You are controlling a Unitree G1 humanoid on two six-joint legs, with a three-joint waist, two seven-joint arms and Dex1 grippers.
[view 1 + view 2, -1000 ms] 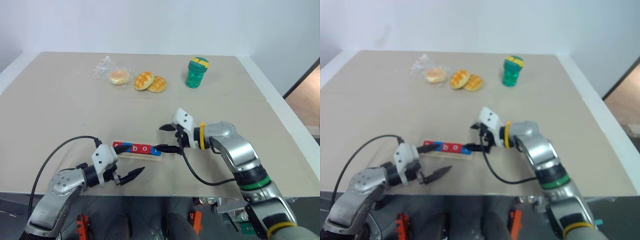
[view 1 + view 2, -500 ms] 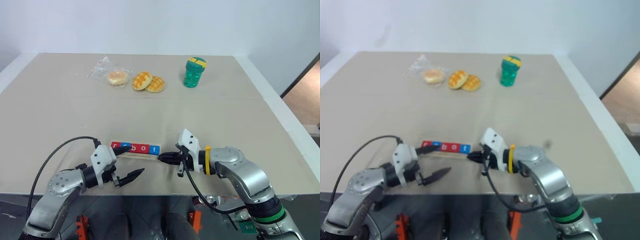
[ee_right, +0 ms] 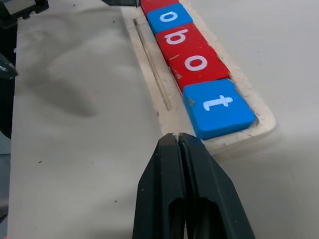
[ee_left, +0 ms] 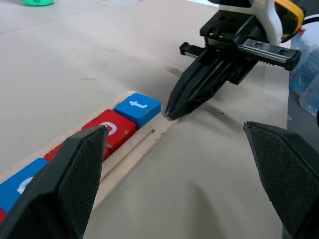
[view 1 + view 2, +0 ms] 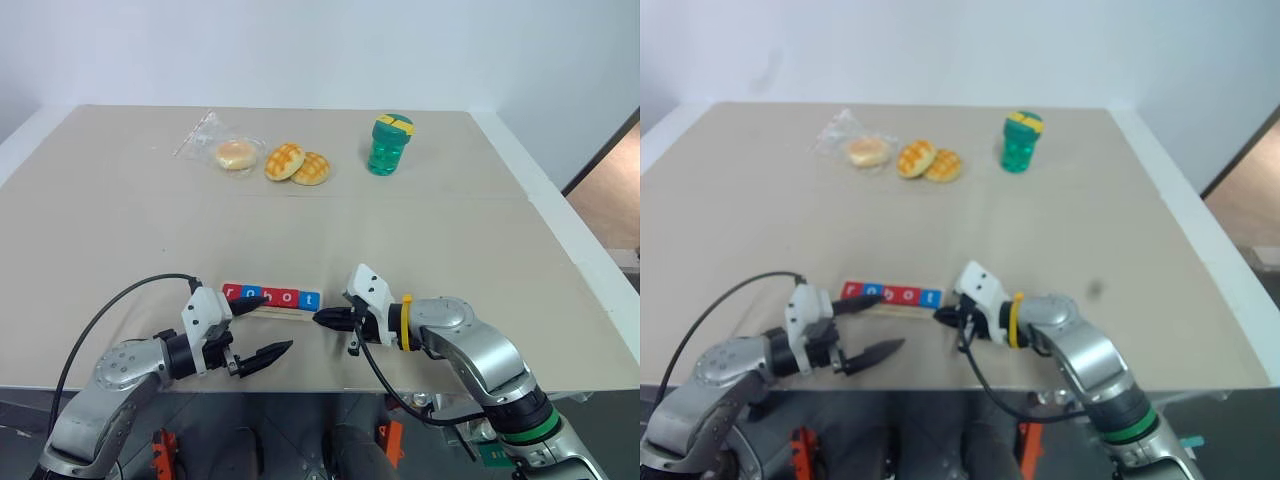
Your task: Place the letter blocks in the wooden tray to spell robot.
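Dropped low and pinched shut since a second ago: right claw (image 3: 177, 140), now holding nothing, tip just beside the wooden tray (image 3: 234, 141) end on the counter (image 5: 420, 230). Left claw (image 4: 182, 169) spread wide. Could shove the tray crooked. Letter blocks (image 3: 199, 62) read "robot".

Left end effector (image 5: 256, 326) fingers spread wide, right end effector (image 5: 322, 318) pinched closed
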